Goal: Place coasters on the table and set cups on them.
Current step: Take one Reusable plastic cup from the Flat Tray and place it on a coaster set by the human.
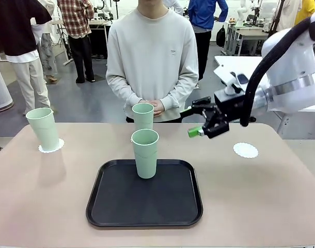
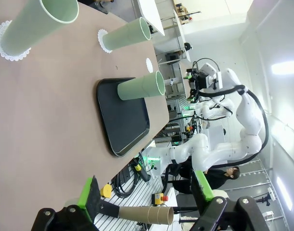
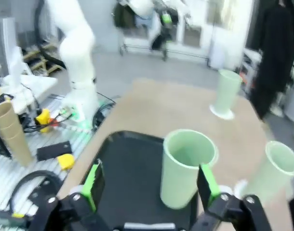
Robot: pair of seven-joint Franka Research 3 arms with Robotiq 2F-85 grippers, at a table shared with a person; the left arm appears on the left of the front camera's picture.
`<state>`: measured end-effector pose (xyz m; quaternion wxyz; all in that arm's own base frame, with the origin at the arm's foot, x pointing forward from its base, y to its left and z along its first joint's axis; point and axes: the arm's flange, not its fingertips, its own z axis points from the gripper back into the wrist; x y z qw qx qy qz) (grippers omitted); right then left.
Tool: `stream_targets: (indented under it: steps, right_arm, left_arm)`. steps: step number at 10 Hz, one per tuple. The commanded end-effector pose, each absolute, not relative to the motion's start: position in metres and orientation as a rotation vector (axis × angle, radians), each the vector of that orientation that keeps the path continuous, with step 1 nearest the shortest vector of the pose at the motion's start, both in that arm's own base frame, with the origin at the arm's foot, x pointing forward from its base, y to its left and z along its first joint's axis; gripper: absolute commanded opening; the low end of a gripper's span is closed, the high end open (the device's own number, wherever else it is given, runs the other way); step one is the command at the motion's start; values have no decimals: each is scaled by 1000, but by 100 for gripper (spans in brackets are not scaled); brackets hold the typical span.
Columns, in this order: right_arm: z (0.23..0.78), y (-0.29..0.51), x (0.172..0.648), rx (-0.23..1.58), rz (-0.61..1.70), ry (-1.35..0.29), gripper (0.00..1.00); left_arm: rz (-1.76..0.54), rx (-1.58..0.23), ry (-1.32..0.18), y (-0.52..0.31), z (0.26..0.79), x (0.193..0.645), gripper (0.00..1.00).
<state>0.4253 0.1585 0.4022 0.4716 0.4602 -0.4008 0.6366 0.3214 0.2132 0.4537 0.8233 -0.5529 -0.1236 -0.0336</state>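
A mint-green cup (image 1: 145, 153) stands upright on the black tray (image 1: 121, 206). A second cup (image 1: 44, 128) rests on a lacy white coaster (image 1: 51, 146) at the table's far left. The third cup (image 1: 143, 115) stands beyond the tray in front of the person, on a coaster (image 2: 103, 41). An empty coaster (image 1: 245, 150) lies at the right. My right gripper (image 1: 204, 123) hangs open in the air, right of the tray cup (image 3: 185, 166) and above the beige table (image 1: 261, 196). My left gripper (image 2: 146, 185) is open and holds nothing, far back from the tray (image 2: 123, 115).
A person in a grey sweatshirt (image 1: 152, 51) stands at the far edge with hands clasped (image 1: 156, 107). Bare tabletop lies on both sides of the tray. Other people and tables show in the room behind.
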Motion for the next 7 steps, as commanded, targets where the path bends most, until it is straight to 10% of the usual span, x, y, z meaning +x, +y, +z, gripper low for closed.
stream_targets:
  steps: [1, 7]
  right_arm:
    - [368, 163, 447, 1154, 1602, -946, 100]
    - [336, 175, 433, 976, 1468, -1025, 100]
  left_arm:
    - [-75, -1184, -277, 214, 455, 321, 100]
    - [-75, -1184, -277, 214, 455, 321, 100]
